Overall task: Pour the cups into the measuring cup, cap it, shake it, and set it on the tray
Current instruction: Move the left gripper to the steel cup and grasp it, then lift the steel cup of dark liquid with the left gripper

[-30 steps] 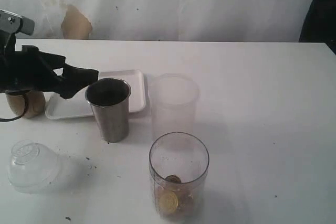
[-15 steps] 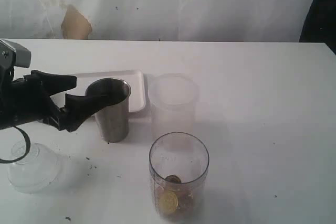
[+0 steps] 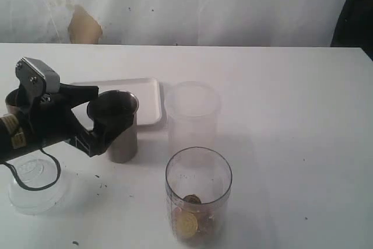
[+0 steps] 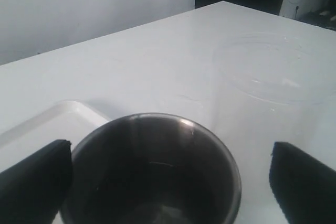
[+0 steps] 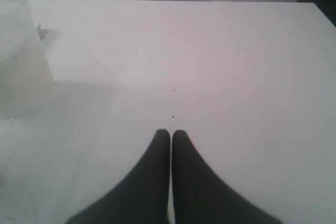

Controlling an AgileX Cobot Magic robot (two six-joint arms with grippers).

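The steel tumbler (image 3: 121,134) stands upright in front of the white tray (image 3: 147,97). My left gripper (image 3: 104,114) is open and straddles the tumbler's upper part, one finger on each side. In the left wrist view the tumbler's dark mouth (image 4: 152,174) sits between the fingers (image 4: 34,182), closer to one of them. The clear measuring cup (image 3: 198,193) stands nearest the camera with gold pieces at its bottom. Its clear dome lid (image 3: 29,188) lies at the front left. The brown cup is hidden behind the left arm. My right gripper (image 5: 171,132) is shut, empty, above bare table.
A frosted tumbler (image 3: 192,118) stands between the tray and the measuring cup, close to the right of the steel tumbler; it also shows as the frosted tumbler (image 4: 268,90) in the left wrist view. The table's far edge meets a white backdrop.
My left arm has swung from the brown cup at the far left toward the front and right. Its open fingers now sit around the steel tumbler.
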